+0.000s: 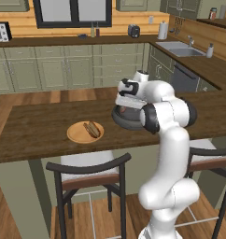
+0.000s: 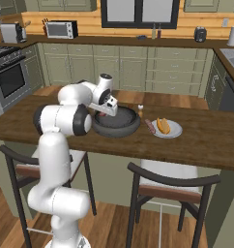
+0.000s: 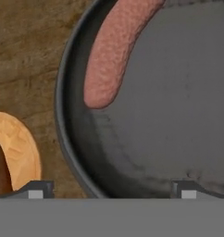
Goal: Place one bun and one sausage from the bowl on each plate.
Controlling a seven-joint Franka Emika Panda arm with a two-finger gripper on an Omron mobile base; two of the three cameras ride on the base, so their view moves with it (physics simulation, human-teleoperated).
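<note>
Two dark-framed chairs (image 1: 89,175) stand tucked against the near edge of the long wooden tabletop (image 1: 35,128); in front of them the white arm rises and bends forward, its hand (image 3: 111,187) hanging low over the dark grey bowl (image 3: 178,115), the fingertips (image 3: 37,189) spread well apart with nothing between them. From the hand view, one fingertip sits outside the bowl's rim over bare wood, the other over the bowl's floor; a reddish-brown sausage (image 3: 114,51) lies inside the bowl, curved along its wall, apart from both fingertips.

Seen from the left base view, a plate (image 1: 74,135) rests on the tabletop to the left of the bowl, well apart from it, and carries a bun (image 1: 92,129); whether a sausage lies beside it is too small to tell. Seen from the right base view, a second plate (image 2: 174,130) sits just right of the bowl (image 2: 121,127), holding a tan bun (image 2: 163,125) with a sausage (image 2: 150,127) along its left edge; a small bottle (image 2: 140,111) stands just beyond the bowl.
</note>
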